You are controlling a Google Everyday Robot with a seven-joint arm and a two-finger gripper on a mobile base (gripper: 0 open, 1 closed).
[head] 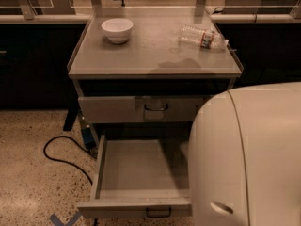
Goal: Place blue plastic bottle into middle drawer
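The middle drawer (136,171) is pulled open low at the front of the grey cabinet. Its flat grey tray holds nothing that I can see, and a small dark wire handle (157,213) sits on its low front panel. The blue plastic bottle is not in view. My gripper is not in view either. Only a large white rounded part of my arm (249,159) fills the lower right and covers the right side of the open drawer.
A slim clear bottle with a red label (203,36) lies on its side at the back right of the cabinet top (155,55). A white bowl (117,29) stands at the back left. A taller-faced drawer (146,108) is closed. A black cable (61,154) lies on the floor to the left.
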